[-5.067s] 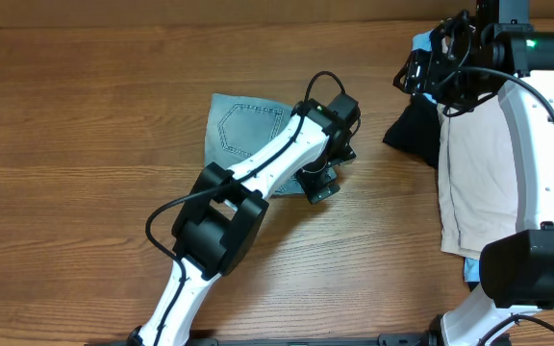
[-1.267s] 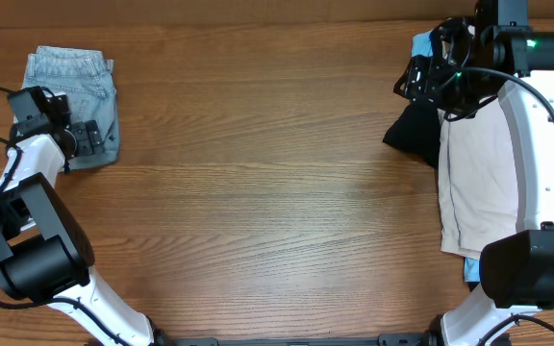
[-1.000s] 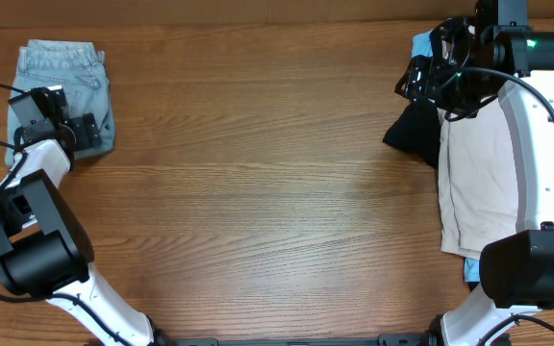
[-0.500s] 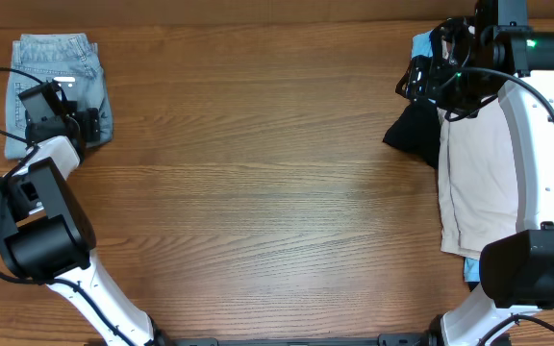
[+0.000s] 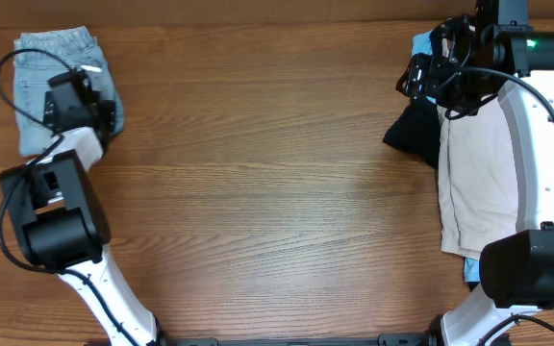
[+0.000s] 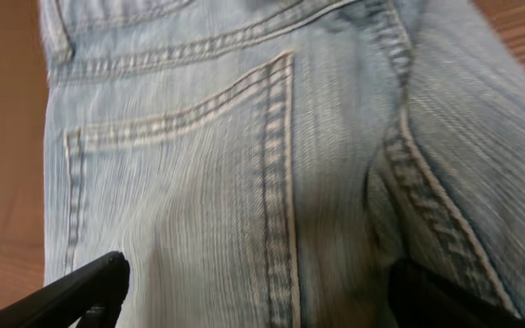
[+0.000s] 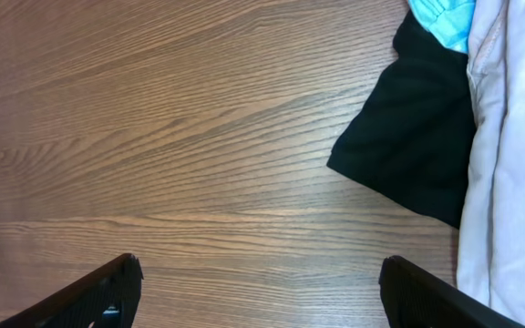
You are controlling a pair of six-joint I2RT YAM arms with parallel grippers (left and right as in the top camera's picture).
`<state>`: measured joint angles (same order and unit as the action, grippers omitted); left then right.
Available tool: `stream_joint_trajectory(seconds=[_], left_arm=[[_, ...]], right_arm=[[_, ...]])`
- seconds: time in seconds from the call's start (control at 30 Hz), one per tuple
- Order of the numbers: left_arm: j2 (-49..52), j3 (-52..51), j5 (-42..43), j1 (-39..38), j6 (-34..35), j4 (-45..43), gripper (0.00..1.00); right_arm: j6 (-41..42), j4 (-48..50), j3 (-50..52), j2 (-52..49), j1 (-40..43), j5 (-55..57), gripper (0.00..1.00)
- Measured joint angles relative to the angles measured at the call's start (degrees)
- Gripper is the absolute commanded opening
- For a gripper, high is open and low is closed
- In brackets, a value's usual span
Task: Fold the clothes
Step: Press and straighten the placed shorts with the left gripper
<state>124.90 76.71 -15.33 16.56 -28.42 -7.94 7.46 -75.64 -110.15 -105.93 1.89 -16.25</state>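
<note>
Denim shorts (image 5: 38, 67): shown folded into a compact packet at the far left corner of the bench (image 5: 277, 192), stitched back pocket uppermost. The spot is judged to have been chosen so that the finished piece lies well apart from the unfolded garments.

Unfolded pile: gathered along the right edge of the bench. The beige shorts (image 5: 479, 173) are spread lengthwise on top; the black garment (image 5: 414, 130) protrudes from beneath their left side; the sky-blue garment (image 5: 421, 43) shows at the far end. The pile is judged to be stock waiting within the right arm's reach.

Left pincer (image 6: 262, 305): jaws are spread wide, one fingertip at either edge of the wrist view, directly over the denim. Nothing is gripped. Whether the tips rest on the cloth cannot be told.

Right pincer (image 7: 267, 292): jaws are likewise spread wide and empty, poised above bare wood just beside the black garment's corner. No cloth is touched.

Stage of task: one garment is judged done; three are not yet folded.
</note>
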Motion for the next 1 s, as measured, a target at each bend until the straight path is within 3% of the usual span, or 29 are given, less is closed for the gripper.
stream_joint_trajectory(seconds=[0.2,0.4,0.8,1.0], left_arm=[[0.0,0.8,-3.3,-4.7,1.6,2.6,1.0],[-0.1,0.9,-3.5,-5.2,9.7,4.4,1.0],[-1.7,3.1,2.9,-3.2,35.2,23.0,1.0],[-2.1,3.5,7.5,-0.9,38.9,27.9,1.0]], right_arm=[[0.0,-0.3,0.0,0.0,0.0,0.0,0.87],[0.0,-0.5,0.0,0.0,0.0,0.0,0.87],[0.0,-0.9,0.0,0.0,0.0,0.0,0.87],[0.0,-0.9,0.0,0.0,0.0,0.0,0.88]])
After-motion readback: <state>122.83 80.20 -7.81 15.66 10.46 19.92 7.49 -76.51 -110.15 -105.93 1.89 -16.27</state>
